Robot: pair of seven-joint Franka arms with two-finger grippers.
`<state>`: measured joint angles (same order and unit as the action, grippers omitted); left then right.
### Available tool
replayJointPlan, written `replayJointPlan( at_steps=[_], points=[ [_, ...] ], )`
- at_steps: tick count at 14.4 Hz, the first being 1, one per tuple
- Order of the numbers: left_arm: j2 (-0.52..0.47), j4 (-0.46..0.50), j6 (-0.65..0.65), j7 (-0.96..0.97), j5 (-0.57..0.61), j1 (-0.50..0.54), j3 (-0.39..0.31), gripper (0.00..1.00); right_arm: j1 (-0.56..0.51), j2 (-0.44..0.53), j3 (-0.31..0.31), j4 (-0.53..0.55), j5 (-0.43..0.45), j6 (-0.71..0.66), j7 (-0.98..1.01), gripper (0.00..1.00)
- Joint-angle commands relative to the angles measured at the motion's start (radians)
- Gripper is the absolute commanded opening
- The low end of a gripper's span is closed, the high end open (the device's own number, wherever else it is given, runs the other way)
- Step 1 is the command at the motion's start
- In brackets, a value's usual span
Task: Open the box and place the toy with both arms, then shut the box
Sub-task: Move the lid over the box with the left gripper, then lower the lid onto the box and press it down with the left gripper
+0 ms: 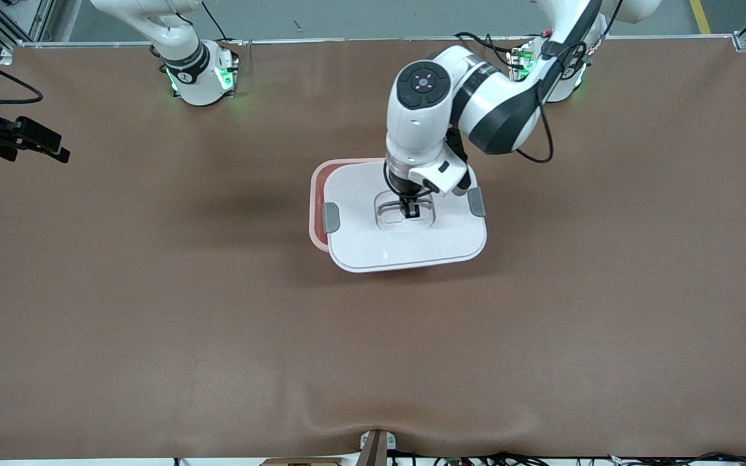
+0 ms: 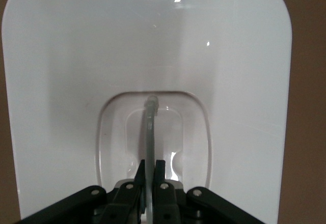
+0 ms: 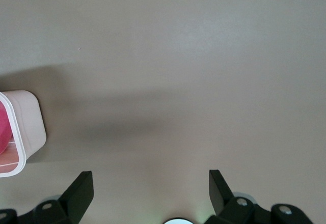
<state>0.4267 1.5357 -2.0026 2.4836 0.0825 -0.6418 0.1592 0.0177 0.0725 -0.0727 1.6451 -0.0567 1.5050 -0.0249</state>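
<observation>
The white lid (image 1: 373, 239) with grey side clips (image 1: 331, 217) lies shifted over the pink box (image 1: 315, 207), whose rim shows only at the edge toward the right arm's end. My left gripper (image 1: 410, 208) is shut on the lid's thin handle (image 2: 149, 132) in the recess, as the left wrist view shows (image 2: 151, 170). My right gripper (image 1: 49, 147) waits open and empty over the table at the right arm's end (image 3: 151, 183). The toy is mostly hidden; a bright pink patch (image 3: 4, 127) shows inside the box's corner (image 3: 30, 122).
The brown mat (image 1: 153, 291) covers the table and lies flat, with a small bracket at its near edge (image 1: 373, 430). The arm bases (image 1: 201, 77) stand along the edge farthest from the front camera.
</observation>
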Motion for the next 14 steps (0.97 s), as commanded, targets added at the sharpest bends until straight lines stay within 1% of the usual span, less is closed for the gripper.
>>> replayJointPlan(
  at_steps=[1, 3, 5, 8, 10, 12, 14],
  points=[
    [0.032, -0.039, -0.008, 0.023, 0.031, -0.038, -0.004, 0.00, 0.010, -0.003, -0.002, -0.024, 0.026, 0.018, -0.001, 1.00],
    [0.038, -0.039, -0.011, 0.023, 0.034, -0.039, -0.003, 0.00, 0.014, -0.019, -0.002, -0.057, 0.038, 0.012, -0.003, 1.00],
    [0.040, -0.037, -0.031, 0.023, 0.033, -0.050, -0.003, 0.00, 0.013, -0.036, -0.002, -0.065, 0.035, 0.017, 0.002, 1.00],
    [0.050, -0.035, -0.047, 0.024, 0.033, -0.055, -0.003, 0.00, 0.014, -0.100, -0.002, -0.152, 0.031, 0.014, -0.012, 1.00],
    [0.066, -0.035, -0.048, 0.029, 0.033, -0.067, -0.003, 0.00, 0.016, -0.100, -0.002, -0.153, 0.035, 0.008, -0.012, 1.00],
    [0.070, -0.034, -0.058, 0.037, 0.033, -0.072, -0.004, 0.00, 0.007, -0.097, -0.002, -0.153, 0.035, -0.038, -0.010, 1.00],
    [0.072, -0.034, -0.059, 0.055, 0.034, -0.075, -0.003, 0.00, 0.005, -0.096, -0.004, -0.151, 0.032, -0.048, -0.012, 1.00]
  ],
)
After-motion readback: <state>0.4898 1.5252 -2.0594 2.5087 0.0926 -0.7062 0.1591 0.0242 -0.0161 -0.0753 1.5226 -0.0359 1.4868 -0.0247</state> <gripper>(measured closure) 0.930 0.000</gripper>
